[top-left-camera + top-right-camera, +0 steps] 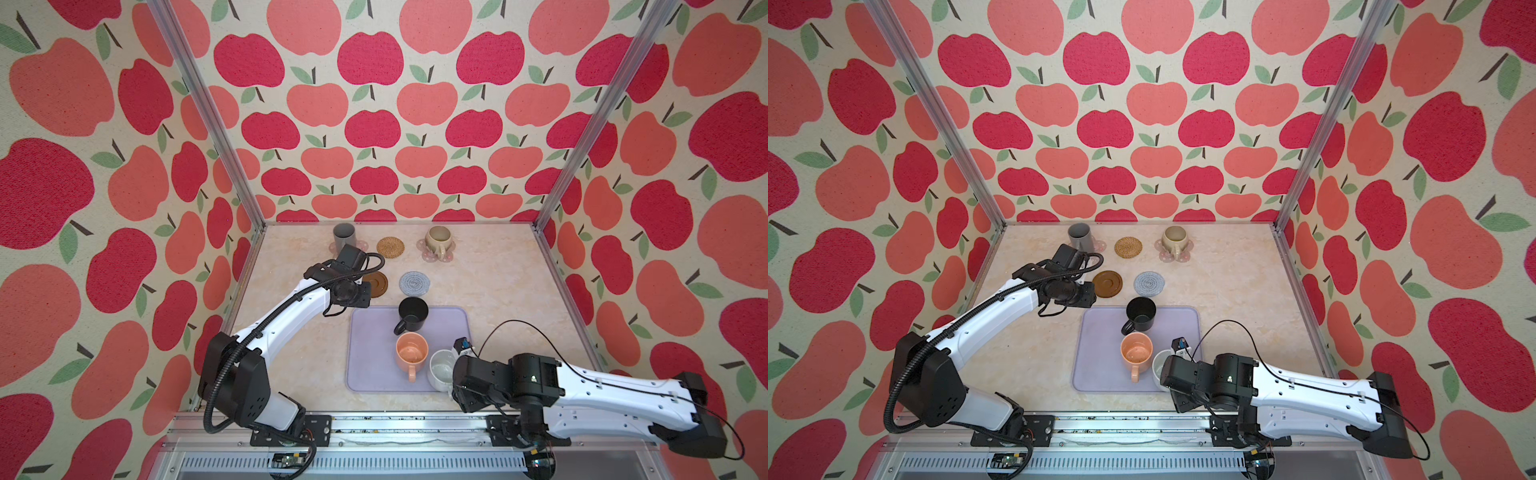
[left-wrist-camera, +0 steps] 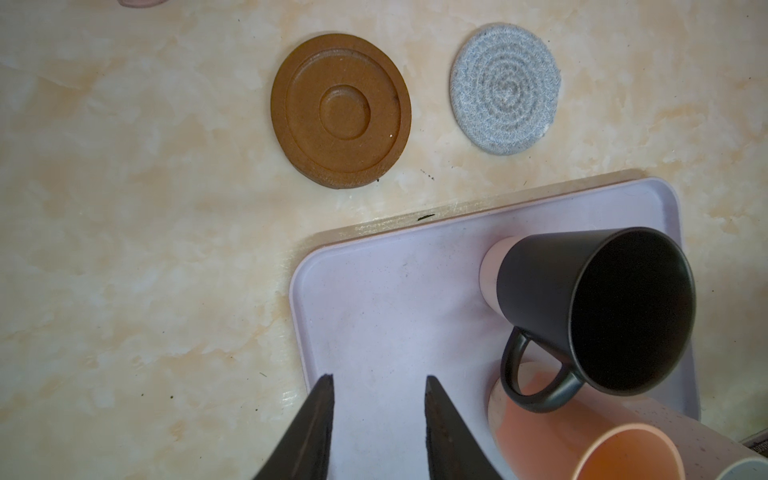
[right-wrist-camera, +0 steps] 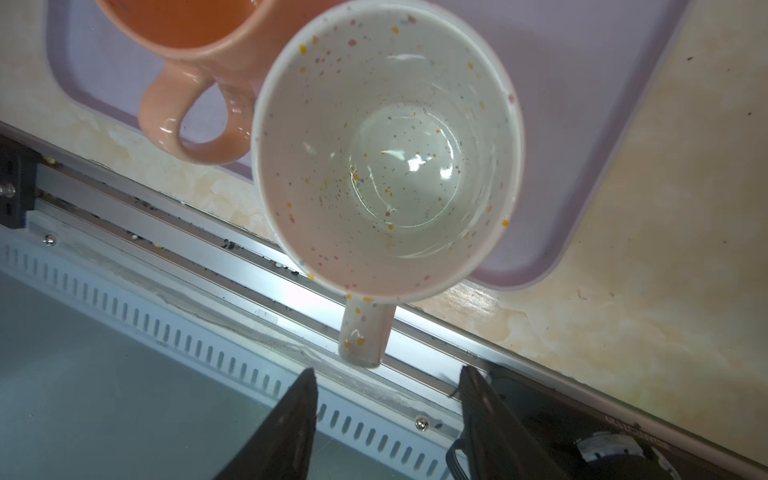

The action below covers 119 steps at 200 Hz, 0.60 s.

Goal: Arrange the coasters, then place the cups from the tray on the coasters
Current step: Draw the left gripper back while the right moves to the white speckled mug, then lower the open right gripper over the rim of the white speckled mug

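Both top views were bright and evenly lit from above, with faint, soft shadows on the table. The wide lens slanted the posts and stretched the wall apples toward the edges. In the right wrist view, glare spots shone inside the white mug and the rail burned out white. The left wrist view ran warm — the black mug threw a soft shadow on the tray, its inside pure dark, and the peach mug looked soft near the corner.

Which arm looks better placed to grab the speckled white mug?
Likely right: the right gripper, open, faces the handle of the speckled white mug; the left gripper is by the black mug.
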### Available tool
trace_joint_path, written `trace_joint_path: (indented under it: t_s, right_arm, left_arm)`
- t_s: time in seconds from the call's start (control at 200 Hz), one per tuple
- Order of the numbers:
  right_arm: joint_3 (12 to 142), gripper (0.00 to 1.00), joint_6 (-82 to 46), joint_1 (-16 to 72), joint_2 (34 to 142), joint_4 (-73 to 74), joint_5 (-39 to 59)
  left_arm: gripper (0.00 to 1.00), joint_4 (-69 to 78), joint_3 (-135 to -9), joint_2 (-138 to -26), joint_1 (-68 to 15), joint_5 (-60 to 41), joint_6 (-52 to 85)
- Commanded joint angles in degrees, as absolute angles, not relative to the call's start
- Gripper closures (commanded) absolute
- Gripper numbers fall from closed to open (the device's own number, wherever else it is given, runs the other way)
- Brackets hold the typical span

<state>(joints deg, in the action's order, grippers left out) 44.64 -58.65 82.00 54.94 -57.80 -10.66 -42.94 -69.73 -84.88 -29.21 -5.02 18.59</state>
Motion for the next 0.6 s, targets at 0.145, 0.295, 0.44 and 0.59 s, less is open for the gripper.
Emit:
trace_joint_path:
  t_s: [0.145,0.295,0.44,0.59]
  right_arm:
    - [44.28,0.43,-59.07,82.40,60.34,-53.54,-11.83]
    - [45.22,0.42,-58.27,82.35,63.85,-53.54,-12.87]
    - [45.35,0.43,-58.49,82.28,65.10,-54.49,-14.28]
    - [44.39,0.45,-59.13,81.73,65.21,-53.67,-14.50]
  left_arm:
    - [0.61,-43.01,-70.75,-85.16,-28.53,-5.27,18.98]
    - [0.62,-42.74,-70.32,-85.13,-28.25,-5.50,18.94]
    - [0.62,-42.37,-69.90,-85.12,-27.82,-5.80,19.07]
    - [0.62,-42.11,-69.62,-85.34,-27.51,-6.06,18.99]
